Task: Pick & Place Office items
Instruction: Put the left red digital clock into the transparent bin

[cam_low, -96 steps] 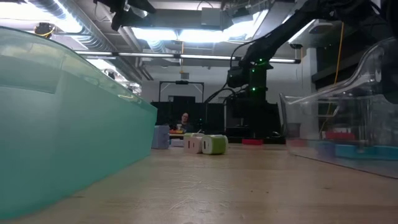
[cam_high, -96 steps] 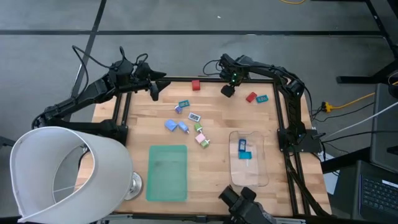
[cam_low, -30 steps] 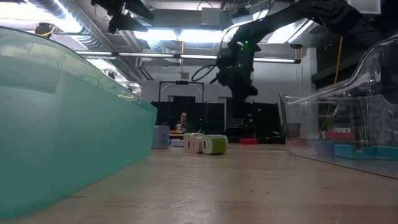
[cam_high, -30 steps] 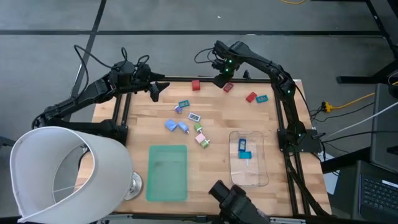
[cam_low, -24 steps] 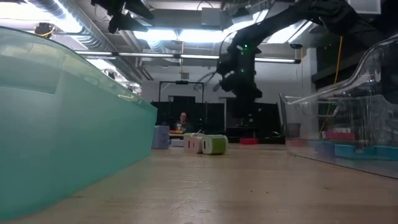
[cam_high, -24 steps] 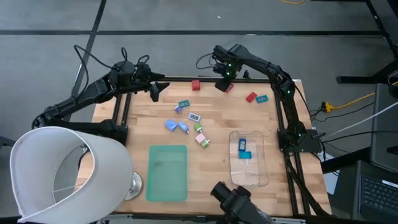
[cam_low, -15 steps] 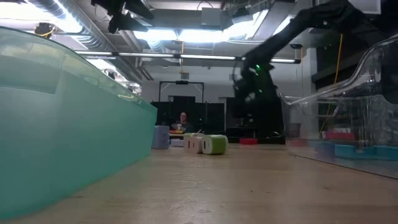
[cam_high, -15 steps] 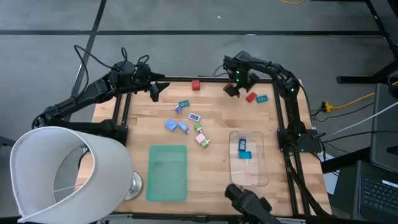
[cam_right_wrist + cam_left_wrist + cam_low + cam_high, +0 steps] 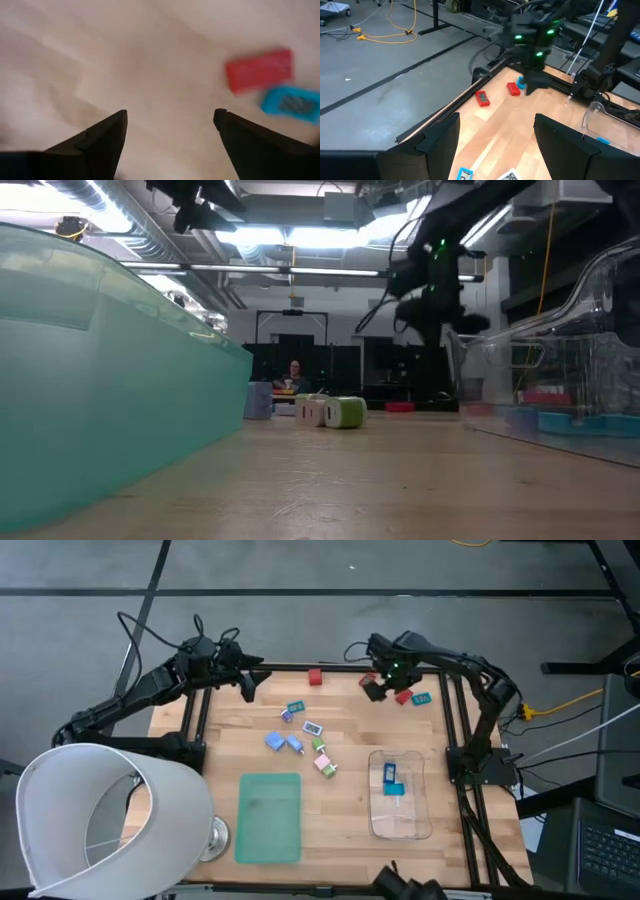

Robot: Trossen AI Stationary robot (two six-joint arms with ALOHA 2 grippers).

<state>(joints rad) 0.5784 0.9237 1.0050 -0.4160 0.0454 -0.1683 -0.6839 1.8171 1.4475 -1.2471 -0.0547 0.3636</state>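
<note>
Jaws spread wide and empty, the right gripper [image 9: 373, 689] hangs over bare wood; a red piece [image 9: 258, 69] and a blue piece [image 9: 291, 103] lie ahead of its fingers, beyond their tips, untouched. The left gripper [image 9: 247, 688] waits at the far left corner, part open, empty.

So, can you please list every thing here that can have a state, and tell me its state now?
Left hand: open, empty, raised at the table's far left corner.
Right hand: open, empty, above bare wood near the red piece.
Clear tray: upright, holds two blue pieces.
Green bin: upright, nothing in it.
Red block: lying loose at the far edge.
</note>
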